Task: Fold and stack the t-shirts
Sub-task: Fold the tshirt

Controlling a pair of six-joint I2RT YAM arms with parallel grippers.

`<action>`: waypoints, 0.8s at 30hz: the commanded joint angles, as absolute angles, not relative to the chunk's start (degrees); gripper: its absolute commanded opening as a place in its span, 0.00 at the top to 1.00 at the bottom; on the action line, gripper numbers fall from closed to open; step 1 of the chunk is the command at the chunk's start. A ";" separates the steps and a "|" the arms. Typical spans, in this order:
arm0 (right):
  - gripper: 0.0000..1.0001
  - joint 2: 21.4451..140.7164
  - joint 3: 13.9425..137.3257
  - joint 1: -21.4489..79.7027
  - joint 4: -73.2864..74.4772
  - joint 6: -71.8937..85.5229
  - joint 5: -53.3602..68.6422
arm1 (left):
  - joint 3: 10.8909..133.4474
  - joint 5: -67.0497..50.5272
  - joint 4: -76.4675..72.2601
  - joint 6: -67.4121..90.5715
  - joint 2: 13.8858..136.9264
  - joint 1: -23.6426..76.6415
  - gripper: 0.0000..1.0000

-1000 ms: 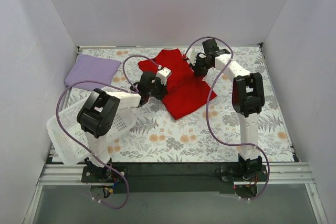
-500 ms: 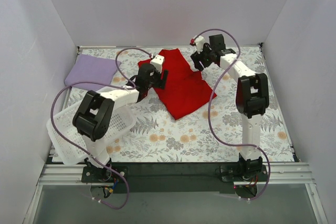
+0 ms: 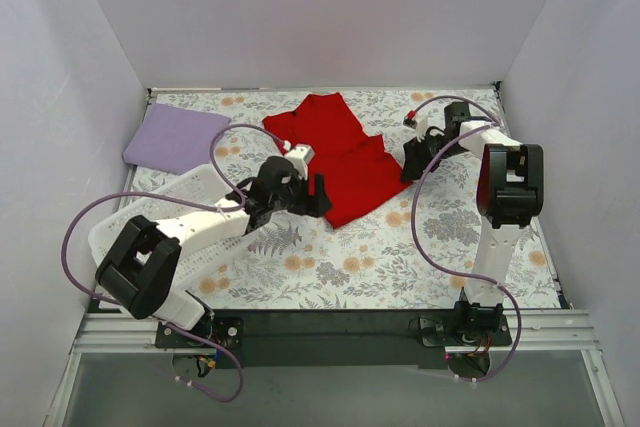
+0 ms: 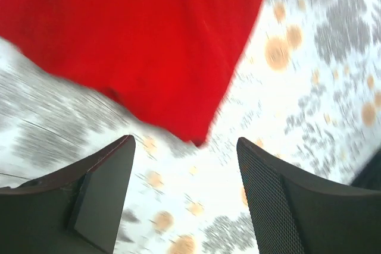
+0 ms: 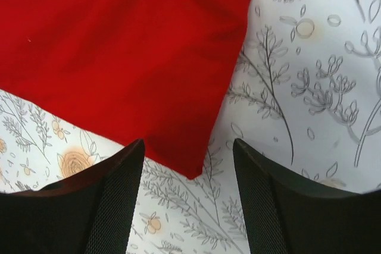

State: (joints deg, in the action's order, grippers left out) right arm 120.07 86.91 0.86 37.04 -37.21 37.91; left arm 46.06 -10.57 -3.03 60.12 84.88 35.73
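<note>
Your left pincer (image 4: 184, 142) is spread wide and holds nothing. It hangs above the near corner of the red t-shirt (image 4: 131, 40). Your right pincer (image 5: 188, 147) is spread and empty too, over the shirt's right-hand corner. A second ago both were clamped on the cloth further back. They have since let go and pulled away, so that fold has been laid down.

In the overhead view the red shirt (image 3: 340, 152) lies flat on the floral counter (image 3: 400, 257) toward 12 o'clock. The lavender t-shirt (image 3: 175, 137) sits folded at 10 o'clock, well apart from it. The white basket (image 3: 110, 237) is at 8 o'clock under your left arm.

Judging by its spread, the red shirt likely needs another fold before you stack it.
</note>
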 commanded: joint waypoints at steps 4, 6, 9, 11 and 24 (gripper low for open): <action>0.34 118.91 83.76 1.32 38.23 -33.58 40.69 | 42.37 -7.39 -0.44 73.55 83.41 41.04 0.32; 0.39 119.27 82.97 1.32 38.14 -32.44 41.83 | 40.79 -5.37 -0.61 76.44 82.53 41.22 0.32; 0.58 119.09 80.96 1.32 38.49 -32.43 41.75 | 38.85 -3.35 -0.70 77.95 79.11 41.31 0.33; 0.73 117.25 78.85 1.14 38.67 -33.31 40.96 | 38.06 -2.73 -0.35 78.05 75.43 41.48 0.34; 0.56 91.77 54.32 -8.59 51.05 -53.24 32.43 | 37.35 -7.38 1.58 53.03 65.56 56.49 0.35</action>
State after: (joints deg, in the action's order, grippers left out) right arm 97.01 54.72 -5.39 45.01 -44.36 34.87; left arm 36.82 -6.11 1.23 65.63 65.60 52.25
